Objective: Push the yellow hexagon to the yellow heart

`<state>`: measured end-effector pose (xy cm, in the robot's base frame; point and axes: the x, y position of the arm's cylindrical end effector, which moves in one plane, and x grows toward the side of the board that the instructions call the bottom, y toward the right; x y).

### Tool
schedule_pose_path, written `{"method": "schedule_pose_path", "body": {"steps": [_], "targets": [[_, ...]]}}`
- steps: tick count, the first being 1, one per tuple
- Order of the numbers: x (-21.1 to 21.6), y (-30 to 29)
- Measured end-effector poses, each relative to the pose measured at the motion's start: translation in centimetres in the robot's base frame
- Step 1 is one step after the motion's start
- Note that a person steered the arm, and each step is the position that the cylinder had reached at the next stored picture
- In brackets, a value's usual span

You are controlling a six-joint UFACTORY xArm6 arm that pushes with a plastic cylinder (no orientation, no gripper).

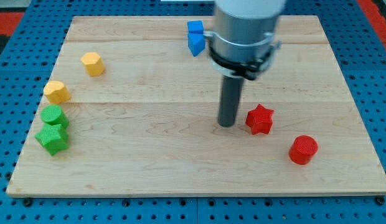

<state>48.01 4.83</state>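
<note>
Rod tip (228, 124) of the fingerless tool is moving just left of the red star block (260, 119), well apart from the yellow hexagon block (93, 63) sitting near the yellow heart block (56, 92) on the wooden surface (149, 162).

your tip (228, 124) mid-board, red star (259, 119) crowding its right, open wood leftward to yellow hexagon (93, 63), nothing between you and it
</note>
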Motion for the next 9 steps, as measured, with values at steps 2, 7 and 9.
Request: {"method": "schedule_pose_path", "body": {"steps": [2,7,9], "targets": [[4.3,10.2],[-4.4,0.8],[-4.8,0.8]]}}
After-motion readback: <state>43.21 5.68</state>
